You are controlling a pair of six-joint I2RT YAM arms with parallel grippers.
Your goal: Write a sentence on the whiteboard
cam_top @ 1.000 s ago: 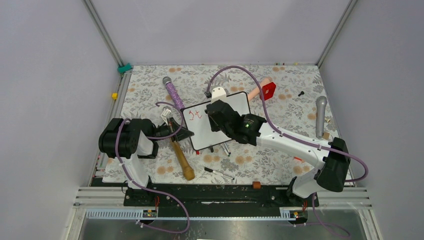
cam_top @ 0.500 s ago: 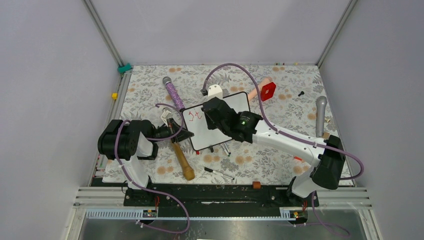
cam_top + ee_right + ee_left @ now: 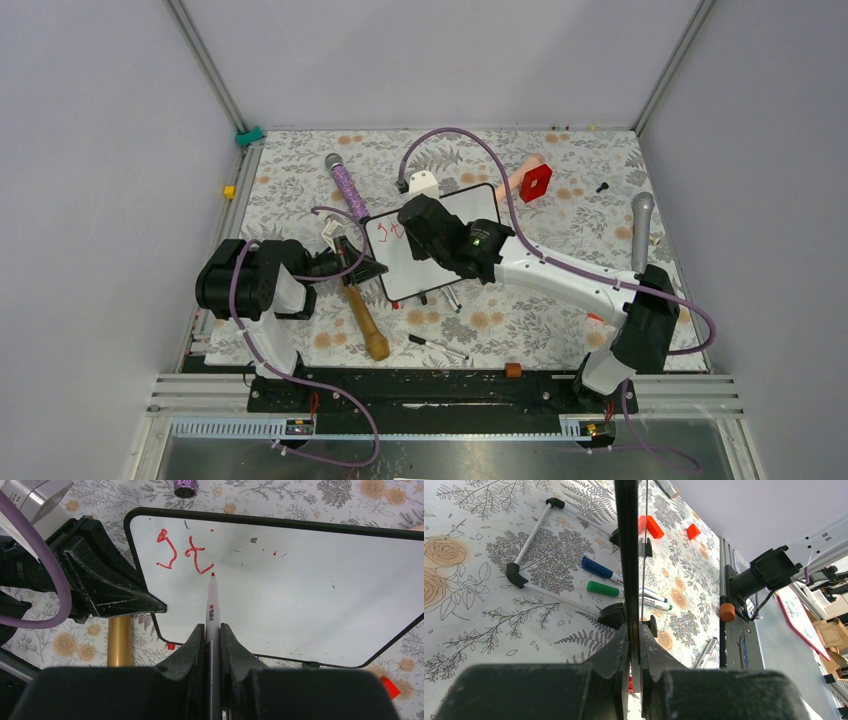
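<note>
Left fingers (image 3: 634,630): closed almost fully, pinching the thin black edge of the whiteboard (image 3: 300,580) between them
Right fingers (image 3: 212,631): closed tight on a red marker (image 3: 213,605), which sticks out straight ahead of them
Marker tip: on or just off the board surface, right beside the lower end of the second red stroke; which of the two cannot be told
Sentence (image 3: 182,555): only two red marks so far, like an s and a t, near the board's upper left corner in the right wrist view
Whiteboard position: at the middle of the table (image 3: 300,170), turned at an angle, its left side toward the left arm
Left arm: folded low at the left, forearm reaching right to the board's edge
Right arm: stretched from its base at the lower right diagonally up and left, wrist over the board and covering much of it from above
Left wrist view only: the board edge-on as a dark bar; past it a blue-capped marker (image 3: 596,568), a green-capped marker (image 3: 605,589) and a stand of white rods (image 3: 531,535)
Right wrist view only: the lettering and tip clearly
Top view: a wooden-handled mallet (image 3: 365,320), a purple microphone (image 3: 345,183), a grey microphone (image 3: 640,230), a red block (image 3: 536,182)
</note>
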